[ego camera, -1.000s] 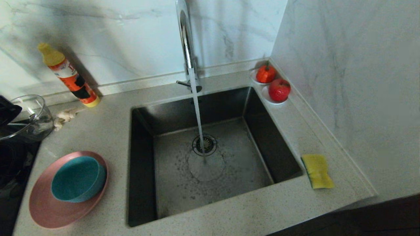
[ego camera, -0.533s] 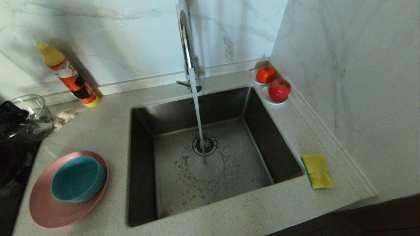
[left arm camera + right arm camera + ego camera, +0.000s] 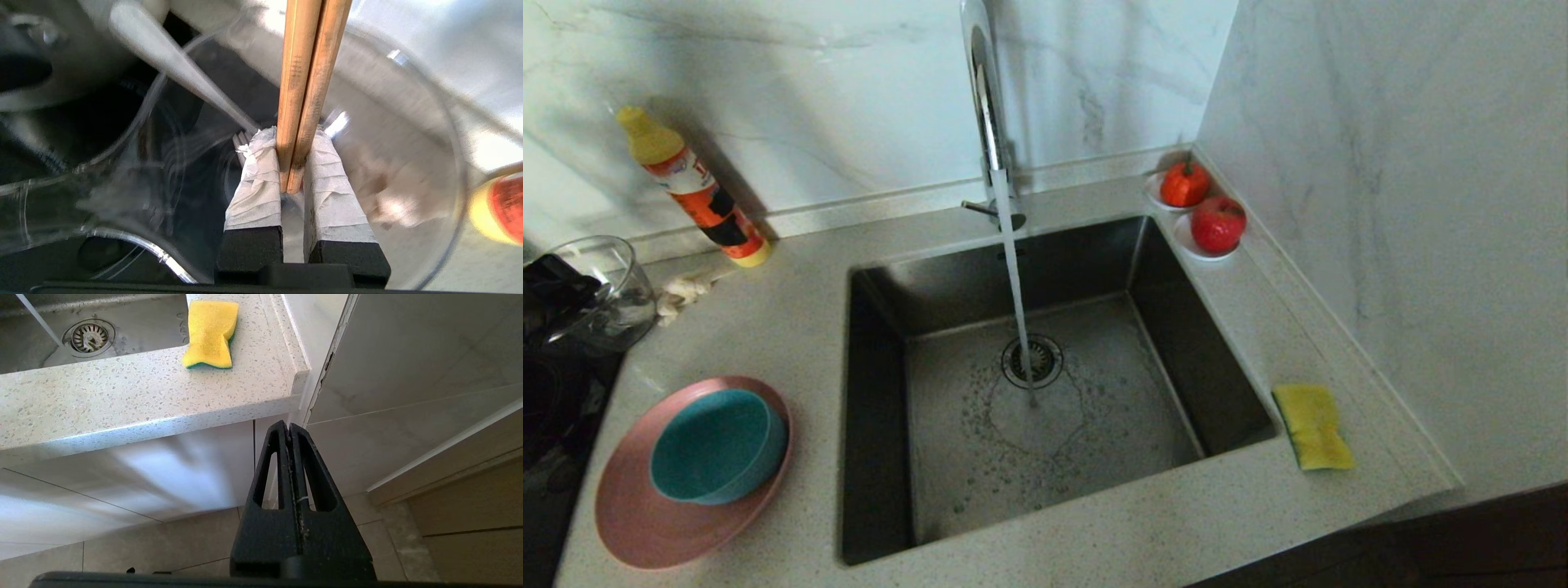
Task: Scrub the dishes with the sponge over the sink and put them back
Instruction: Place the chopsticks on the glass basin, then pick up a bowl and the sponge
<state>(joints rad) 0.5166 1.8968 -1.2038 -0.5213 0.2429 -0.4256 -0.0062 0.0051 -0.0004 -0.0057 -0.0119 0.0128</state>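
My left gripper [image 3: 292, 136] is shut on a pair of thin wooden sticks [image 3: 304, 81], its taped fingers [image 3: 257, 179] reaching into the clear glass jug [image 3: 449, 163]. In the head view that gripper [image 3: 556, 282] shows as a dark shape over the jug [image 3: 617, 278] at the far left. The teal bowl [image 3: 715, 445] sits in the pink plate [image 3: 645, 523] on the counter left of the sink [image 3: 874, 392]. The yellow sponge [image 3: 1313, 426] lies on the counter right of the sink, also in the right wrist view [image 3: 210, 332]. My right gripper [image 3: 289, 426] hangs shut and empty below the counter edge.
Water runs from the chrome tap [image 3: 984, 98] onto the drain strainer [image 3: 1032, 359]. A metal utensil handle [image 3: 163, 69] also stands in the jug. An orange bottle [image 3: 698, 192] leans on the back wall. Two saucers with red fruit [image 3: 1201, 208] sit at the back right corner.
The left gripper's dark shape has shifted slightly rightward over the jug. The splash pattern on the sink floor differs. The right arm has not moved.
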